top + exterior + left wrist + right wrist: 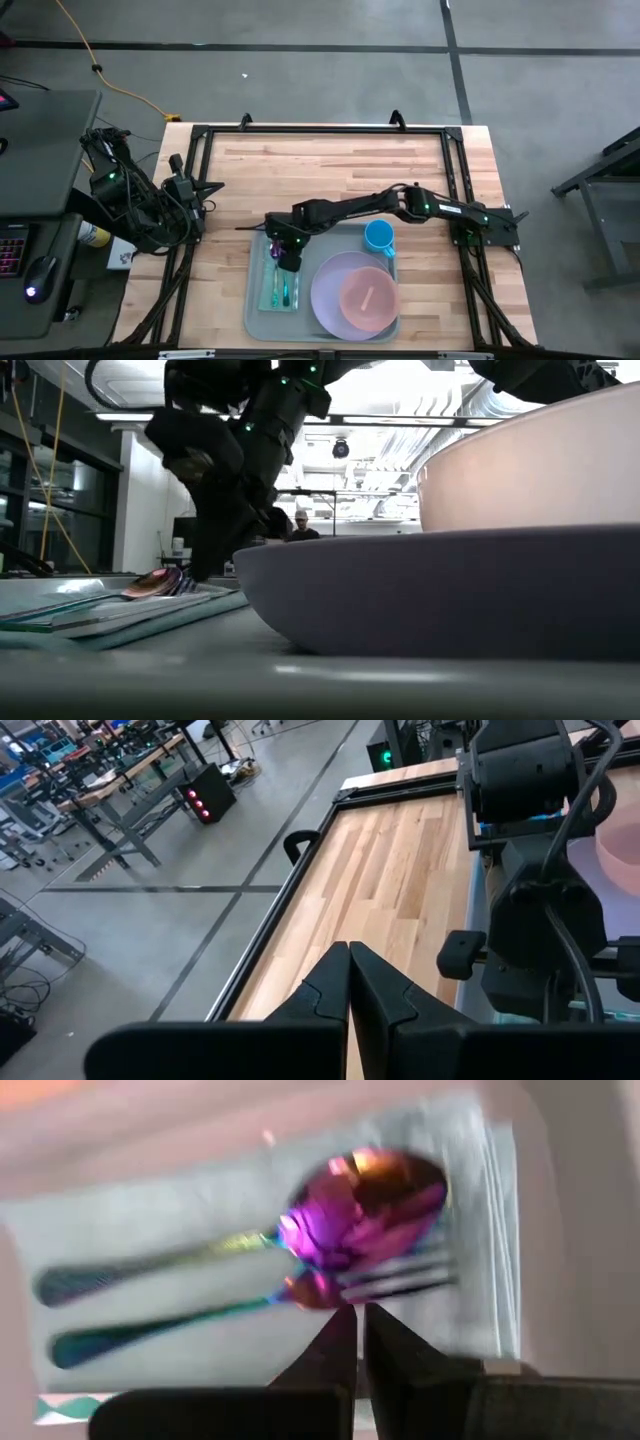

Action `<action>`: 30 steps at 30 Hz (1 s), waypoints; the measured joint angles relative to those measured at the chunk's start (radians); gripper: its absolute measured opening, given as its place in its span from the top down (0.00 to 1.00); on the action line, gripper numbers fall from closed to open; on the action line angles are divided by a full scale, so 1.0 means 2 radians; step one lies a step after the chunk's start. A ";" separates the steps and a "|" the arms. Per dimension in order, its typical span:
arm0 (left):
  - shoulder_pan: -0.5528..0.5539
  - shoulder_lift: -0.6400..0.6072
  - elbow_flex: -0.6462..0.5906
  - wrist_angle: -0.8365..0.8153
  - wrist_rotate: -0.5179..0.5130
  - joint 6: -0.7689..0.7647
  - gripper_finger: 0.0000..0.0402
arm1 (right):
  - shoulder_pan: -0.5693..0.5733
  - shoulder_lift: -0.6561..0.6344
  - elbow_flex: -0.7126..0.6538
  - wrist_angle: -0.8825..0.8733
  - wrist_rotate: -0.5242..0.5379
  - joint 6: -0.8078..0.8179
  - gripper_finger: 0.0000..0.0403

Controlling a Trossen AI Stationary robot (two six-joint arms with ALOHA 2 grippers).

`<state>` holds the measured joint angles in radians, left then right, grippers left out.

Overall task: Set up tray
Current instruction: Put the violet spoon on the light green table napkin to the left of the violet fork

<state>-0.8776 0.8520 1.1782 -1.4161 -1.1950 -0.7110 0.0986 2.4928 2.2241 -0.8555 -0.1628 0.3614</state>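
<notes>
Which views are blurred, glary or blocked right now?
Right wrist view: motion-smeared, the spoon and fork streaked on the cloth. Low view: the lavender plate fills the foreground out of focus, ceiling lights blown out. Left wrist view: sharp, but the right arm blocks one side. High view: evenly lit, the tray clear.

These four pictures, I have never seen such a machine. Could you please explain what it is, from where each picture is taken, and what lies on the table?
It is a robot with two dark arms at a wooden table. One picture looks down from above, one looks level across the table top, and two come from cameras on the wrists. On the table lies a grey tray holding a cloth with a shiny spoon and fork, a lavender plate with a pink bowl, and a blue cup. The right gripper, closed and empty, reaches over the cutlery. The left gripper, also closed, waits at the table's left edge.
</notes>
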 joint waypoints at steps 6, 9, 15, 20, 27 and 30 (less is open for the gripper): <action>0.000 0.000 0.000 0.000 0.000 0.000 0.90 | -0.002 -0.001 0.005 0.033 -0.038 0.002 1.00; 0.000 0.000 0.000 0.000 0.000 0.000 0.90 | 0.006 -0.001 0.005 0.048 -0.048 0.002 1.00; 0.000 0.000 0.000 0.002 0.000 0.000 0.90 | 0.011 -0.001 0.004 0.048 -0.036 -0.001 1.00; 0.000 0.000 0.000 0.003 0.000 0.000 0.90 | 0.007 -0.001 -0.002 0.046 -0.023 -0.007 1.00; 0.000 0.000 0.000 0.003 0.001 0.000 0.90 | 0.001 -0.001 -0.001 0.043 -0.011 -0.015 1.00; 0.000 0.000 0.000 0.004 0.001 0.000 0.90 | -0.002 -0.001 -0.003 0.041 -0.009 -0.015 1.00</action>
<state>-0.8776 0.8520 1.1782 -1.4090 -1.1922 -0.7113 0.0940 2.4908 2.2175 -0.7725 -0.1802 0.3317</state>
